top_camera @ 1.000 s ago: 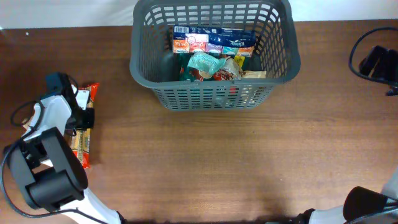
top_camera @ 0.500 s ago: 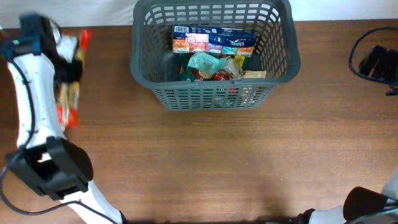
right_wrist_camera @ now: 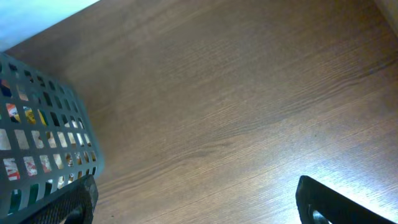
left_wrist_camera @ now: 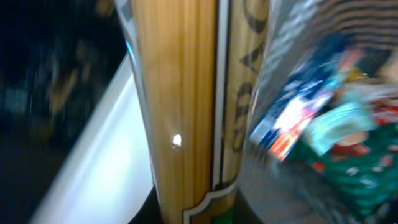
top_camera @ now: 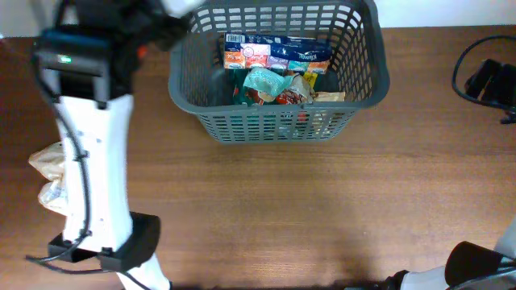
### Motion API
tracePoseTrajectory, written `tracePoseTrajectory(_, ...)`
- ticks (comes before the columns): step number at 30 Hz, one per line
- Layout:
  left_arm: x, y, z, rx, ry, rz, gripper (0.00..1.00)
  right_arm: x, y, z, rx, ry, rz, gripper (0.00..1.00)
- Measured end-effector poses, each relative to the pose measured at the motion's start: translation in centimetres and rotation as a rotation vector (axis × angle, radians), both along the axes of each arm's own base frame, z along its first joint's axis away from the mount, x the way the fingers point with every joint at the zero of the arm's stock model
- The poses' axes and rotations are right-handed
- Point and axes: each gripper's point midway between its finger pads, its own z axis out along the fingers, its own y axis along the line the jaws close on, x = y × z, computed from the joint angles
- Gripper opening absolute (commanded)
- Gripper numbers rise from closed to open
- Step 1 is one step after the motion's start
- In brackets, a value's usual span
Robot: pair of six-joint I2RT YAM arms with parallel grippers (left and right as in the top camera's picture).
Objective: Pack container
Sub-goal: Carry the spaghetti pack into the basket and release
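The dark grey lattice basket (top_camera: 274, 125) stands at the back middle of the table and holds several food packets (top_camera: 278, 56). My left arm reaches up to the basket's back left corner, and its gripper (top_camera: 157, 24) is blurred there. In the left wrist view the gripper (left_wrist_camera: 193, 214) is shut on a long tan packet (left_wrist_camera: 180, 112). The basket's wall (left_wrist_camera: 292, 37) and the packets inside (left_wrist_camera: 323, 124) lie just to the packet's right. My right gripper (right_wrist_camera: 199, 199) is open and empty over bare table at the far right (top_camera: 492, 80).
A crumpled clear plastic bag (top_camera: 48, 173) lies at the table's left edge beside my left arm. The basket's corner (right_wrist_camera: 37, 143) shows at the left of the right wrist view. A black cable (top_camera: 468, 56) loops by the right gripper.
My left gripper has lifted the long packet off the table at the left and swung it up and right to the basket's back left corner. The right arm has not moved.
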Motion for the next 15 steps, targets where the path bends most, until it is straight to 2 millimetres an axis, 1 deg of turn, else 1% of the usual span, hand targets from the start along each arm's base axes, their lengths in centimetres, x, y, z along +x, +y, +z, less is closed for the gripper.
tracePoseTrajectory(1, -0.6, -2.0, -0.1, 0.035, -0.011, -0.071, 0.02, 0.0, 0.0, 0.0, 0.000, 0.000, 0.000, 0.99)
tracePoseTrajectory(3, -1.2, -5.3, -1.0, 0.097, -0.019, -0.185, 0.02, 0.0, 0.0, 0.0, 0.000, 0.000, 0.000, 0.99)
tracePoseTrajectory(5, -1.3, -7.6, -2.2, 0.141, -0.015, -0.260, 0.02, 0.0, 0.0, 0.0, 0.000, 0.000, 0.000, 0.99)
tracePoseTrajectory(7, -0.6, -9.5, -4.3, 0.179, 0.011, -0.311, 0.01, 0.0, 0.0, 0.0, 0.000, 0.000, 0.000, 0.99)
tracePoseTrajectory(9, 0.7, -10.9, -7.3, 0.212, 0.056, -0.342, 0.02, 0.0, 0.0, 0.0, 0.000, 0.000, 0.000, 0.99)
tracePoseTrajectory(12, 3.3, -12.6, -13.1, 0.254, 0.150, -0.368, 0.02, 0.0, 0.0, 0.0, 0.000, 0.000, 0.000, 0.99)
tracePoseTrajectory(15, 5.4, -13.6, -20.0, 0.295, 0.268, -0.379, 0.02, 0.0, 0.0, 0.0, 0.000, 0.000, -0.001, 0.99)
